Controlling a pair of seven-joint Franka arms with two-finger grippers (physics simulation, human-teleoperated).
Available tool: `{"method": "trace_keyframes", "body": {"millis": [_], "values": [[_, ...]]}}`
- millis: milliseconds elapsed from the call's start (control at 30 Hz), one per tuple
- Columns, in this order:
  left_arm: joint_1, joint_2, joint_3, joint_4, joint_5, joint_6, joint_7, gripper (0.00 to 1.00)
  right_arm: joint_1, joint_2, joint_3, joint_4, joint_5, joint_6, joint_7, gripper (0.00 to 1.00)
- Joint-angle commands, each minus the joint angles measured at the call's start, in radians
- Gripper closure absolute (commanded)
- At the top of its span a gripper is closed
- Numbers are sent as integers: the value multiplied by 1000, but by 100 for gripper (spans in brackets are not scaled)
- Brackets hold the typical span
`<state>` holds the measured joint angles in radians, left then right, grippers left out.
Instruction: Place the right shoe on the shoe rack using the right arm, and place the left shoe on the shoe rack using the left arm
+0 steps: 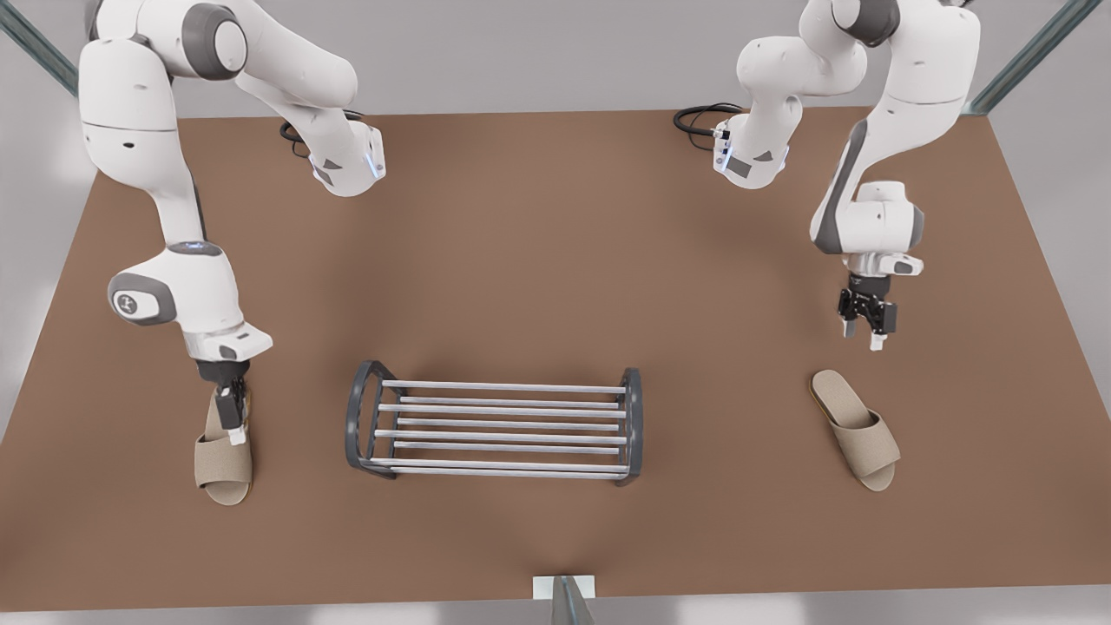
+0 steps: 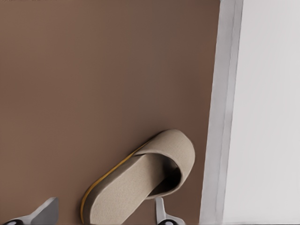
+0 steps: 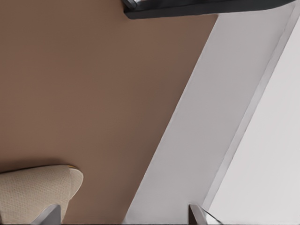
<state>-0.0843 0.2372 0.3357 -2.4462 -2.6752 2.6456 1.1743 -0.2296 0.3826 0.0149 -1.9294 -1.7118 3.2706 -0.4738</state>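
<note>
Approaching the two slippers is the step in hand; neither has been lifted and the rack is bare.

**Left of the front view.** The right pincer [image 1: 231, 424] is low over the strap of the right shoe [image 1: 224, 464], a beige slipper lying flat on the brown tabletop [image 1: 555, 260] in the lower left of the frame, toe toward the bottom edge. In the right wrist view its fingers [image 3: 196, 214] are spread wide. One overlaps the slipper's end [image 3: 33, 194] and the other stands over the pale floor beyond the tabletop's edge, so the pincer is released and grasps nothing. The next move probably calls for centring the fingers across the slipper before closing.

**Centre.** The shoe rack [image 1: 503, 410] stands between the slippers and well apart from both, its silver bars running across the frame between two dark arched end frames.

**Right of the front view.** The left shoe [image 1: 855, 427] lies flat at a slant, near the tabletop's right edge. The left pincer [image 1: 864, 337] hangs above its heel end, apart from it. In the left wrist view the fingers [image 2: 47, 210] are parted with the slipper [image 2: 140, 183] between them, so this pincer too is released. It appears to need a straight descent, then a closing.

**Surroundings.** Black cables sit by the arm bases at the top, slanted metal struts cross the upper corners, and a small pale fitting marks the bottom edge. Nothing lies on the path from either slipper to the rack; the raised end frames are the likeliest snag.
</note>
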Motion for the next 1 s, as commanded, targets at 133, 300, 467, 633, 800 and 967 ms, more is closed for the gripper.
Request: {"method": "trace_keyframes", "body": {"millis": [133,300,467,633,800,967], "values": [[41,91,-49,154,-109,-10,686,0,-71,5,50,3,-644,-221,1159,0],[41,160,-87,234,-201,-9,677,0,-111,44,51,0,-649,-95,1604,0],[41,201,-127,243,-313,-7,650,0,-111,7,135,-146,-1192,-439,2199,0],[64,247,-127,357,-337,42,625,0,-135,9,158,-152,-1283,-474,2365,0],[78,307,-145,421,-339,43,579,0,-165,35,158,-193,-1531,-577,2907,0],[86,343,-161,454,-342,43,541,0,-183,56,146,-272,-1812,-848,3029,0]]}}
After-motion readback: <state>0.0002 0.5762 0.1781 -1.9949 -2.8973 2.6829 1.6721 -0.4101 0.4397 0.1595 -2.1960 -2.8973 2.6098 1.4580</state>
